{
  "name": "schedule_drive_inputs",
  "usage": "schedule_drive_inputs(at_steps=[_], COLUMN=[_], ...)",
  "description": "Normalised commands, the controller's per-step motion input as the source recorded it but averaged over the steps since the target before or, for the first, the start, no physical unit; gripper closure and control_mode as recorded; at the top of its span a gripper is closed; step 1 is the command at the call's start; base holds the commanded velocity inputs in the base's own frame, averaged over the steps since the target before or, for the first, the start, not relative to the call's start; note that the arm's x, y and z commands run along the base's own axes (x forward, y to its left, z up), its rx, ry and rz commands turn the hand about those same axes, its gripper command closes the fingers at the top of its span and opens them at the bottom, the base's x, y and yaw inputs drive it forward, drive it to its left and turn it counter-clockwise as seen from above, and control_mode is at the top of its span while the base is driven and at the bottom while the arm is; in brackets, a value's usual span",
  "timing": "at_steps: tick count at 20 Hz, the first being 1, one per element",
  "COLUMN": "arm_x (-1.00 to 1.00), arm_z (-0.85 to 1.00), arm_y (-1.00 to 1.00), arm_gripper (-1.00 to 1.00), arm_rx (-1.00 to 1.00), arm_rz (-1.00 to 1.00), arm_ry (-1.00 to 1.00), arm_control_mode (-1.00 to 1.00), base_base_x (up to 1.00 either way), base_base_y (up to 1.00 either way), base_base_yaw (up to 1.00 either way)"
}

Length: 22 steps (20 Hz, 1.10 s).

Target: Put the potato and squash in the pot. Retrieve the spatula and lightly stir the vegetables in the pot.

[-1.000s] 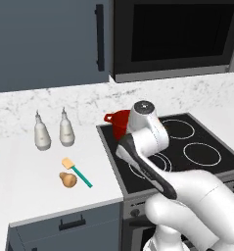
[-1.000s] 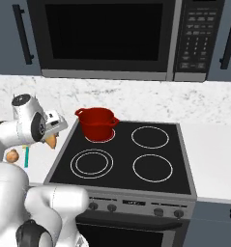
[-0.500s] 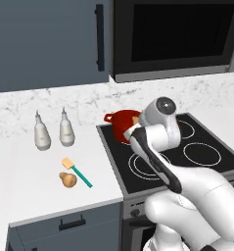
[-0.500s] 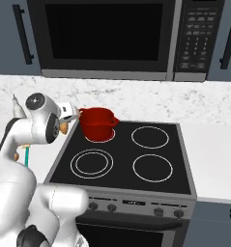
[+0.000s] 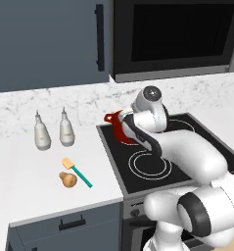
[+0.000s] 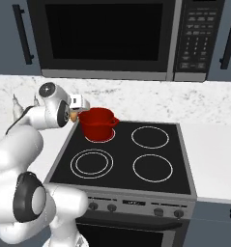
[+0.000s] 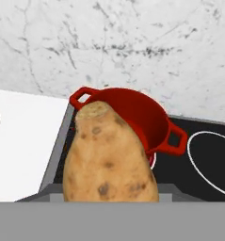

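On the worktop [image 5: 20, 171] at my nine o'clock I see the squash [image 5: 67, 179] beside the spatula [image 5: 77, 172]. My pincer [image 6: 75, 114] grips the potato [image 7: 109, 155], just left of the red pot [image 6: 96, 124] at twelve o'clock.

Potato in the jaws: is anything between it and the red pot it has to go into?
Nothing visible. In the hand view the potato sits held close to the camera, and just beyond it the pot stands open, no lid, on the stove's back-left burner. The squash and spatula lie on the counter, off that path.
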Motion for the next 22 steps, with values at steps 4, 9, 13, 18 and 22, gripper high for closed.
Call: schedule_drive_inputs(at_steps=[4, 9, 13, 18, 22], arm_x=[0.69, 0.48, 0.51, 0.59, 0.48], arm_z=[-0.30, -0.40, -0.27, -0.22, -0.17], arm_y=[-0.37, -0.41, -0.19, -0.01, 0.01], arm_gripper=[1.00, 1.00, 1.00, 1.00, 1.00], arm_rx=[0.15, 0.18, 0.14, 0.06, 0.00], arm_rz=[-0.23, -0.17, -0.11, -0.03, 0.00], arm_ry=[0.03, 0.04, 0.03, 0.03, 0.02], arm_control_mode=[-1.00, -1.00, -1.00, -1.00, -1.00], base_base_x=[0.00, 0.00, 0.00, 0.00, 0.00], base_base_y=[0.00, 0.00, 0.00, 0.00, 0.00], base_base_yaw=[0.00, 0.00, 0.00, 0.00, 0.00])
